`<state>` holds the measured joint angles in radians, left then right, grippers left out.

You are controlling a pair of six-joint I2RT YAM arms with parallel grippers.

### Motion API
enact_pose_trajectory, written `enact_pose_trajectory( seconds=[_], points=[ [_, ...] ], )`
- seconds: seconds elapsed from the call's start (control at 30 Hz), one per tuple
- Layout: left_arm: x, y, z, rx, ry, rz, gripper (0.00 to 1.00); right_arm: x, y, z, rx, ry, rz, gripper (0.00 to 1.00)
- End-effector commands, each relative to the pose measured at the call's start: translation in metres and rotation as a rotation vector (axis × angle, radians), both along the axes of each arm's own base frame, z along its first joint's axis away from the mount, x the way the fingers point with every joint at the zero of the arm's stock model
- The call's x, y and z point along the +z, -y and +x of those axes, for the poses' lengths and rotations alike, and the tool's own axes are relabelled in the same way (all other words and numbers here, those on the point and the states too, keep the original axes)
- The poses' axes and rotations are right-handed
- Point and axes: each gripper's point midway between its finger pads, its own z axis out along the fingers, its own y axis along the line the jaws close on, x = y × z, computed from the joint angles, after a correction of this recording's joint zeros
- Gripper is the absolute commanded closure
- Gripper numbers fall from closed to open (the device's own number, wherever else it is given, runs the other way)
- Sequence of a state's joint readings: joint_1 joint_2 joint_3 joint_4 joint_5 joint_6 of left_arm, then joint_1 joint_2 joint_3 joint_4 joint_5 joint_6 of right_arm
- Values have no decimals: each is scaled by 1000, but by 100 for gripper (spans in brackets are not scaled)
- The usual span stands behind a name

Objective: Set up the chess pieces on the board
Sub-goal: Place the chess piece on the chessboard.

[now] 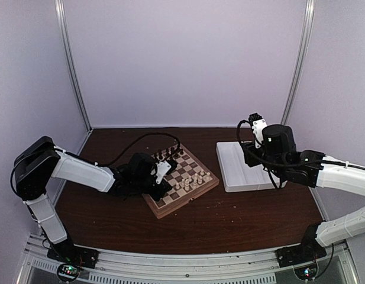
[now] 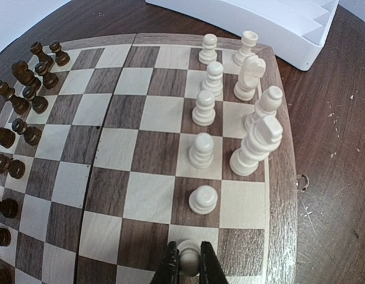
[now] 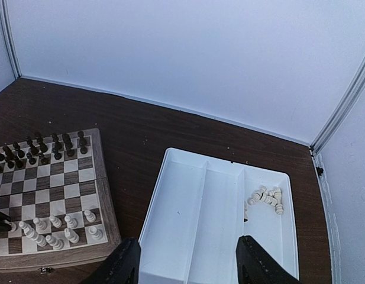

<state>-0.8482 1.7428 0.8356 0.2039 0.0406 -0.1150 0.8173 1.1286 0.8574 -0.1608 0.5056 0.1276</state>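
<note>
**Left arm placing a pawn; right arm waiting over the tray.** My left fingers (image 2: 170, 270) were clenched on a cream pawn (image 2: 187, 261), gripping it by the head at the near end of the pawn file on the board (image 2: 281, 177). I could not tell whether its base already touched the square. The other cream chess pieces (image 2: 201, 151) stood upright in two files just ahead. The dark pieces (image 2: 28, 89) were ranked along the far side, well apart from my grip. My right fingers (image 3: 126, 264) were released, with nothing between them, and hung over the white tray (image 3: 223, 163). A small heap of cream pieces (image 3: 266, 197) lay in the tray's outer compartment. The tray sat on the surface (image 1: 229, 220) beside the board.

**Hazards, as I judged them.**
- **Pawn topples on release.** This would follow if I opened before the base sat flat, or if one finger dragged on the head.
- **Pawn rolls off the board.** The square lay close to the rim, so a toppled pawn could roll off the edge.
- **Neighbouring pawn is clipped.** It stood one square ahead, so a careless lift or swing could knock it and set off the whole file.
- **Heap in the tray resists a clean pick.** The pieces lay on their sides and touching, so I might pinch two at once or lift one askew.
</note>
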Motion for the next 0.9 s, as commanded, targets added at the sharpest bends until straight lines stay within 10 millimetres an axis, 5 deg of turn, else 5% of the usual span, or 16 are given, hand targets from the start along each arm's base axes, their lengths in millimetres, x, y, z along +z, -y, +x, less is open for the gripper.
enact_pose_trajectory(
  seconds=[0.0,0.73,0.87],
  points=[
    [2,6,5,-8,7,28,95,-2,5,3,-27,4,-12,42],
    [0,9,-4,-21,-57,14,70,-13,8,3,-32,-13,-7,42],
    [1,11,-3,-22,-59,12,76,-13,8,3,-32,-14,-4,42]
  ],
)
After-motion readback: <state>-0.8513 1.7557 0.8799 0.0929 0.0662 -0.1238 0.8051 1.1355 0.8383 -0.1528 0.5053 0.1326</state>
